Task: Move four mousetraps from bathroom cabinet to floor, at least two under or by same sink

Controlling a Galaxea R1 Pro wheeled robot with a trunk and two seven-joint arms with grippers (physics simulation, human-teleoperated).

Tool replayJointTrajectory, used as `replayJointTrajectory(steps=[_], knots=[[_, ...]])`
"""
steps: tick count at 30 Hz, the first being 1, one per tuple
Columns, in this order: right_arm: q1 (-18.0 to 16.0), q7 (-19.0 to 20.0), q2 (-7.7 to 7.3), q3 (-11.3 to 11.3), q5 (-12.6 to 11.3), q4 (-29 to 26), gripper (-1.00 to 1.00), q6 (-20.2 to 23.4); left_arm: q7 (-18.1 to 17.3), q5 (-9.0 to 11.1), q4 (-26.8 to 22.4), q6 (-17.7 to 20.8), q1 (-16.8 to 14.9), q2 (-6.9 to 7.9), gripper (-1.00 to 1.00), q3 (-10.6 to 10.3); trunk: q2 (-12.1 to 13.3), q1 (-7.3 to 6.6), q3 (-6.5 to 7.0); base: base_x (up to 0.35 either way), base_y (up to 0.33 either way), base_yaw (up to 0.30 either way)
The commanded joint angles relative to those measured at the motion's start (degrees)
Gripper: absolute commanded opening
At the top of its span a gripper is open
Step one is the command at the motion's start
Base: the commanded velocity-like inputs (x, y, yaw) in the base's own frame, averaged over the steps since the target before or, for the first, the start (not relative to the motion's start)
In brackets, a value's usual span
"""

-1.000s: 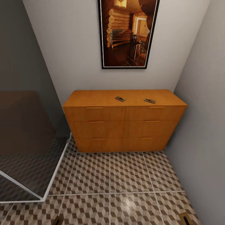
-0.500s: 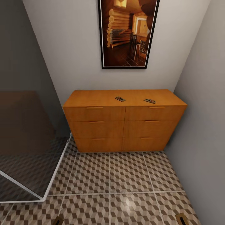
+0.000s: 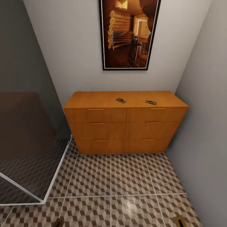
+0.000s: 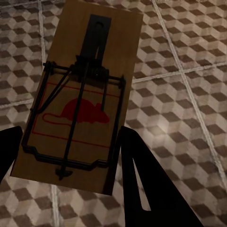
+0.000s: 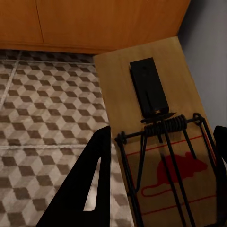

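The orange-brown cabinet stands against the far wall under a framed picture of a log interior, with the cube-patterned bathroom floor in front of it. Two mousetraps lie flat on its top, well apart: one near the middle and one further right. At the left stands a glass shower partition with a white frame. In the left wrist view, the left gripper is closed on a third mousetrap, its dark fingers pressing both long edges of the board, red mouse mark facing the camera, tiles beneath. In the right wrist view, the right gripper clamps a fourth mousetrap the same way, held above the floor close to the cabinet's lower right corner and the grey right-hand wall.
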Motion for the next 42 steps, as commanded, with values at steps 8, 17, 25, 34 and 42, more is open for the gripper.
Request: replayJointTrajectory(steps=[8,17,25,34,42], knots=[[-0.03,0.29,0.38,0.32,-0.64,0.04,-1.0,-0.18,-0.16,0.4,0.2,-0.19,-0.06,-0.06,-1.0,-0.29,-0.02,0.0,0.66,0.0,0.0,0.0],[-0.03,0.29,0.35,0.26,-0.66,0.04,-1.0,-0.18,-0.16,0.4,0.2,-0.11,-0.05,-0.08,-1.0,-0.29,-0.02,0.0,1.47,0.0,0.0,0.0],[-0.03,0.29,0.4,0.25,-0.68,0.04,-1.0,-0.18,-0.16,0.4,0.2,-0.11,-0.07,-0.06,-1.0,-0.29,-0.02,0.0,2.19,0.0,0.0,0.0],[-0.03,0.29,0.37,0.25,-0.69,0.04,-1.0,-0.18,-0.16,0.4,0.2,-0.11,-0.05,-0.07,-1.0,-0.29,-0.02,0.0,3.0,0.0,0.0,0.0],[-0.03,0.29,0.42,0.32,-0.63,0.06,-1.0,-0.18,-0.16,0.4,0.2,-0.11,-0.05,-0.17,-1.0,-0.29,-0.02,0.0,3.36,0.0,0.0,0.0]])
